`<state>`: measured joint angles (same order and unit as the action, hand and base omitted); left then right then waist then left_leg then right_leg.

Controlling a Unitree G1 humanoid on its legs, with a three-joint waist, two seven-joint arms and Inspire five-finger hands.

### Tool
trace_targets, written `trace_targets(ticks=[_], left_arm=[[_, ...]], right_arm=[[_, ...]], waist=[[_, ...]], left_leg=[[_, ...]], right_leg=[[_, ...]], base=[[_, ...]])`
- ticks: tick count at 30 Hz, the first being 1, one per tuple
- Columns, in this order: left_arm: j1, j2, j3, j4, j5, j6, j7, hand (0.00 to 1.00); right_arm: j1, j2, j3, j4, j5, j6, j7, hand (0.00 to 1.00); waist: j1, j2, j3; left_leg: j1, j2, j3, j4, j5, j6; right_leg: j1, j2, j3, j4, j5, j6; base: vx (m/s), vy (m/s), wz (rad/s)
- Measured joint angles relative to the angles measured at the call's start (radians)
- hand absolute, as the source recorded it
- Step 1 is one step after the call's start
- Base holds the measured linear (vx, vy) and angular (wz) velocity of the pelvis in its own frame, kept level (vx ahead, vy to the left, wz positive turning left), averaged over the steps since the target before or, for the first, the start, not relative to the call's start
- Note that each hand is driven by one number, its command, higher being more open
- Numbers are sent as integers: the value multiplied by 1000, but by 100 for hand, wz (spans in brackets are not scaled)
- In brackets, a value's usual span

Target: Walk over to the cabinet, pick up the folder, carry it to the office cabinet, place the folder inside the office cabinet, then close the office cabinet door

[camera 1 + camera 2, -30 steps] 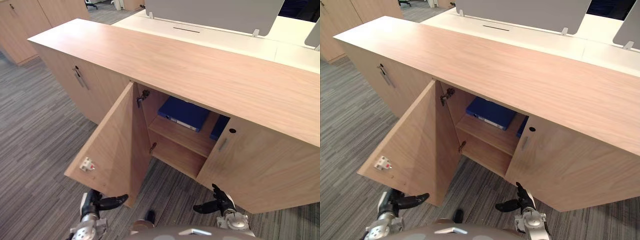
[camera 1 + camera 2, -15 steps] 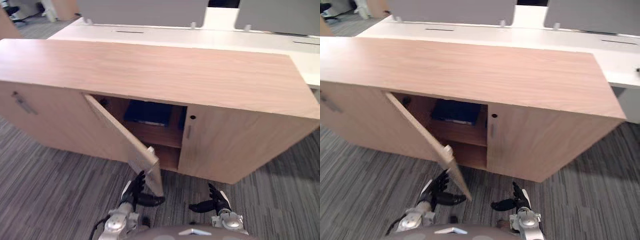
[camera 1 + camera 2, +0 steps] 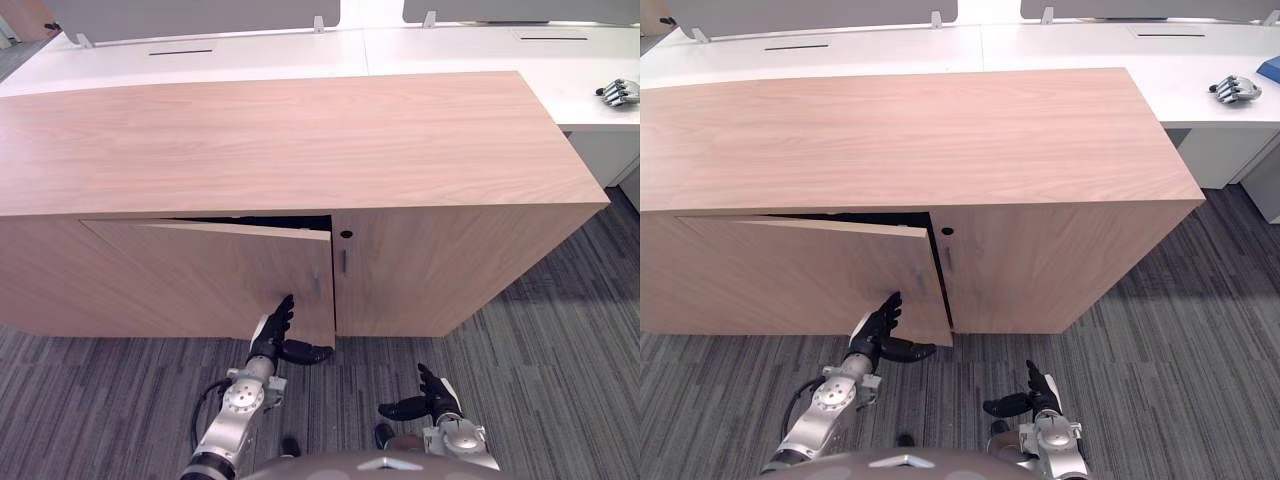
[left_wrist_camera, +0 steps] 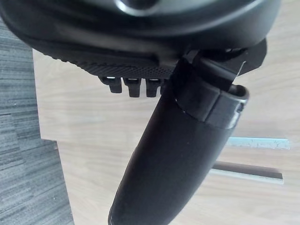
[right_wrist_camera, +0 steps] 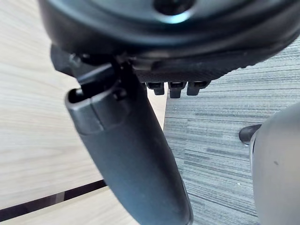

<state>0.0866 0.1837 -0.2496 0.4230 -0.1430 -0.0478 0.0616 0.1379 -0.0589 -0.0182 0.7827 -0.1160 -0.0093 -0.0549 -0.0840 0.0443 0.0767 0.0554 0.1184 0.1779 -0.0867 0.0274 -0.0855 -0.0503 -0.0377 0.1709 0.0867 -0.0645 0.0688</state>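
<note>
The office cabinet is seen from above and in front, with a broad wooden top. Its left door is nearly shut: the free edge is swung slightly out from the cabinet front, and a narrow dark gap is left under the cabinet top. The folder cannot be made out in that gap, since the cabinet's inside is hidden behind the door. The cabinet's right door is shut flush, with a slim handle and a small round lock near its inner edge.

The left robot hand is held open against the cabinet's left door, low down and close to the free edge. Its fingers are straight and laid on the door face, and its thumb is spread sideways below the door's lower corner. Nothing is grasped by it. In the left wrist view two handle bars are seen on the wood past the thumb.

The right robot hand is held low before the cabinet's right door, well apart from it, over the grey striped carpet. Its fingers are relaxed and its thumb is spread, and it is empty.

Behind the cabinet a white tabletop is set, and a small grey mechanical hand lies on it beyond the cabinet's right end.
</note>
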Motion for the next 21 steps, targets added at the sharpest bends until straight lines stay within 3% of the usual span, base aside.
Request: trace_targets(ticks=[11, 21], left_arm=[[39, -6, 52, 91, -1, -19, -34, 100], [74, -9, 259, 529, 65, -2, -47, 100]], right_arm=[[-27, -1, -5, 72, 3, 8, -17, 100], [-66, 10, -103, 198, 80, 19, -29, 100]], waist=[[2, -15, -22], [23, -46, -39]], left_leg=[[-9, -12, 0, 0, 13, 16], [-13, -15, 6, 0, 9, 14]], right_leg=[[17, -18, -5, -72, 54, 12], [26, -22, -1, -108, 69, 16]], base=[[-58, 37, -1], [14, 12, -1]])
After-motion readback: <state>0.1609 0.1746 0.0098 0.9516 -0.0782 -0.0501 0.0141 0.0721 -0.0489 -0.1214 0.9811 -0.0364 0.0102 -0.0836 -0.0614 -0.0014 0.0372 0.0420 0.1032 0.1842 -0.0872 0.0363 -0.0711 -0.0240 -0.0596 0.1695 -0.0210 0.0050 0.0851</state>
